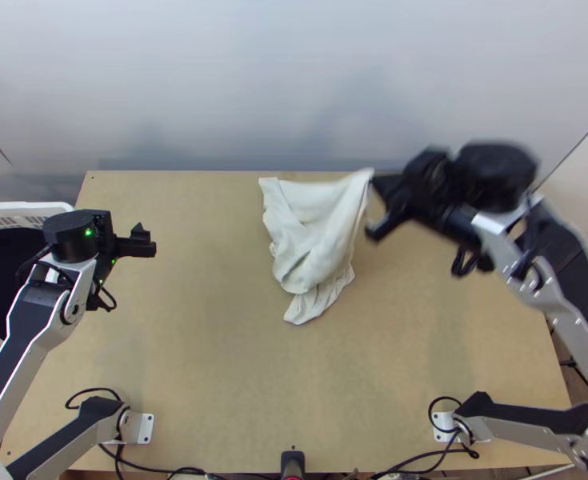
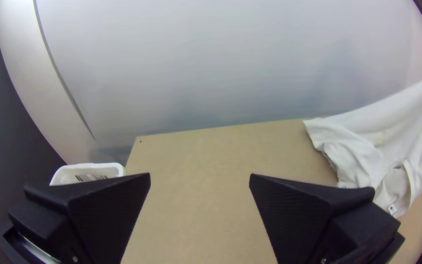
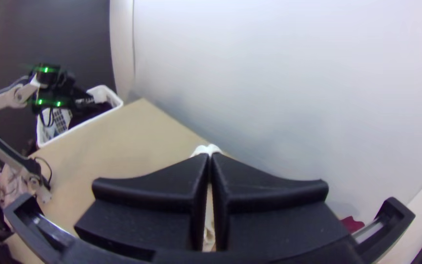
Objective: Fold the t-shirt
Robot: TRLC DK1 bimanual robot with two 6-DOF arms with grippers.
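Observation:
My right gripper [image 1: 374, 204] is at the table's back, right of centre, beside the raised upper right corner of a white t-shirt [image 1: 314, 228]. In the right wrist view my right gripper [image 3: 209, 161] is shut on a bit of the t-shirt [image 3: 207, 149]. The cloth hangs from there, bunched, its lower end on the table. My left gripper [image 1: 146, 242] stands over the table's left side, away from the cloth. In the left wrist view my left gripper [image 2: 200, 181] is open with nothing between its fingers; the t-shirt [image 2: 391, 142] lies off to one side.
A white basket [image 1: 22, 210] with dark cloth stands beyond the table's left edge. The wooden table [image 1: 214, 344] is bare in front of the t-shirt. A pale wall [image 1: 254, 80] rises behind it. Cables lie along the table's near edge.

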